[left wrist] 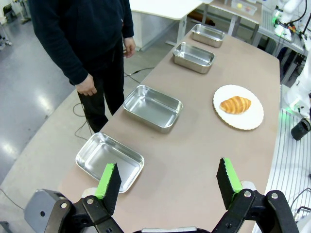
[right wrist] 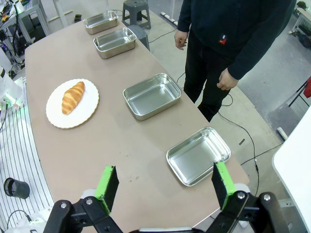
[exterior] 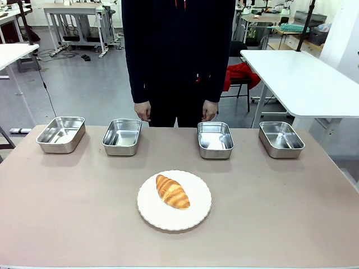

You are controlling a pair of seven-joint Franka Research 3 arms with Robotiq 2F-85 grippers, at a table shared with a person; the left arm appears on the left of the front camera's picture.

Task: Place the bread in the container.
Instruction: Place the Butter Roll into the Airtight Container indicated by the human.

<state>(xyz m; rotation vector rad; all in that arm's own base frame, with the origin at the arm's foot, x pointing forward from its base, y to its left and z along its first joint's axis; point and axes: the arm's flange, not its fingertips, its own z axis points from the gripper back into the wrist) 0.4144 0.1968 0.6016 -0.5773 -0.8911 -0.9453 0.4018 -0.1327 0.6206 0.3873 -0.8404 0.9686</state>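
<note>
Tabletop (exterior: 67, 213): tan, wide, and carries everything named below.
Person (exterior: 178, 50): in dark clothes, stands at the far edge by the middle, with one hand (exterior: 142, 111) and the other hand (exterior: 210, 110) hanging at the sides, off the tabletop.
Pans: four alike steel pans in a row along the far edge, namely left pan (exterior: 60, 134), mid-left pan (exterior: 122, 136), mid-right pan (exterior: 215, 139) and right pan (exterior: 281, 139). All are empty and well apart from each other.
Plate (exterior: 147, 210): round, white, near the middle of the tabletop, nearer than the pan row and between the two middle pans.
Left claw (left wrist: 167, 174): released, fingers spread wide with nothing between them, above the tabletop's left end, close to the left pan.
Right claw (right wrist: 164, 177): released, fingers wide with nothing held, above the right end by the right pan.
Bread (exterior: 172, 191): golden croissant lying on the plate, slanted, in no pan.
</note>
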